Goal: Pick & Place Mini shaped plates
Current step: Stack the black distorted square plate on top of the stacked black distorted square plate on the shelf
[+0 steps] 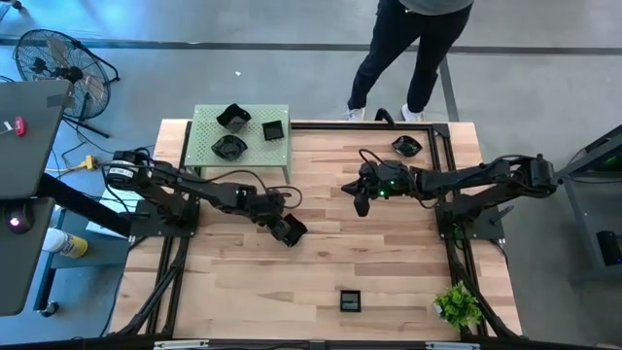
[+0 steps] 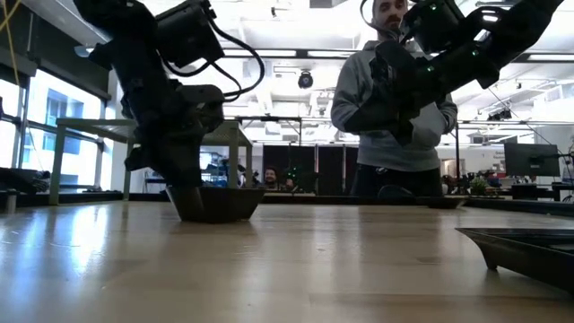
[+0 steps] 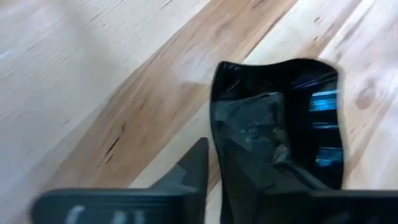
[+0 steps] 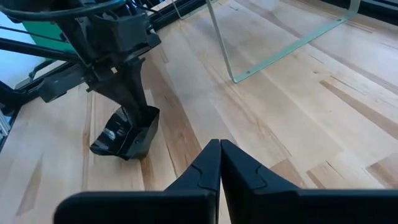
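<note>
A: How is the left gripper (image 1: 290, 229) seen?

B: It is lowered at mid-table, its fingers (image 3: 249, 155) narrowed across the rim of a black plate (image 4: 124, 137) resting on the wood; one finger is set inside the dish, one outside. Whether the rim is firmly pinched cannot be told, and the dish's near edge is cut off in the left wrist view.

A: And the right gripper (image 1: 362, 205)?

B: It is held above the table, right of centre, fingers pressed together, nothing between them.

A: How many plates are counted?

B: Six: three on the green stand (image 1: 206, 121) at far left, one at far right (image 1: 406, 146), one at the near edge (image 1: 350, 300), one under the left gripper. A person (image 2: 395, 108) is partly hidden behind the right arm.
</note>
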### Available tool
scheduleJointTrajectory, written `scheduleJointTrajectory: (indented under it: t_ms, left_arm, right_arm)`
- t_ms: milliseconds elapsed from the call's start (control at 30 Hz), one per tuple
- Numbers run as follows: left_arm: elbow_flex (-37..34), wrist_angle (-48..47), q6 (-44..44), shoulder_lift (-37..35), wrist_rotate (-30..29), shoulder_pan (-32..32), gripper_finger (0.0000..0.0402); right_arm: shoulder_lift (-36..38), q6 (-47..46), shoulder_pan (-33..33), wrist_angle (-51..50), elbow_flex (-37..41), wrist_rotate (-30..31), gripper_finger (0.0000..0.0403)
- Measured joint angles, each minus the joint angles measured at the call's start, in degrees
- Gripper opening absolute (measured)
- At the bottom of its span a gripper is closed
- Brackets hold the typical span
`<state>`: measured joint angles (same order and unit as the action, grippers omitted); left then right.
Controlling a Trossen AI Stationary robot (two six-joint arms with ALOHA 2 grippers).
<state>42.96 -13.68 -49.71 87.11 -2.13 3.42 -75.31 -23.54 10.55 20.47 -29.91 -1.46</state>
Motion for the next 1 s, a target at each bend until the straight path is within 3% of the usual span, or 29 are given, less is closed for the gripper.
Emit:
scheduleJointTrajectory:
  t_ms: [100,333,533,800,1000]
  left_arm:
    - [1.3,-0.1,1.5,0.0,0.1,0.0,0.0008]
    - [9.2,-10.3,3.9,-1.7,0.1,0.0,0.0003]
    - [16.6,-20.5,4.9,-7.3,0.5,-2.6,0.0002]
    - [26.6,-35.2,8.7,-18.2,-2.9,-16.0,0.0001]
    - [33.8,-47.5,15.8,-21.1,-3.5,-29.7,0.0001]
  right_arm:
    - [0.0,0.0,0.0,0.0,0.0,0.0,0.0009]
    - [0.0,0.0,0.0,0.0,0.0,0.0,0.0012]
    - [0.0,0.0,0.0,0.0,0.0,0.0,0.0012]
    - [0.0,0.0,0.0,-0.1,0.0,0.0,0.0012]
    - [0.0,0.0,0.0,0.0,0.0,0.0,0.0012]
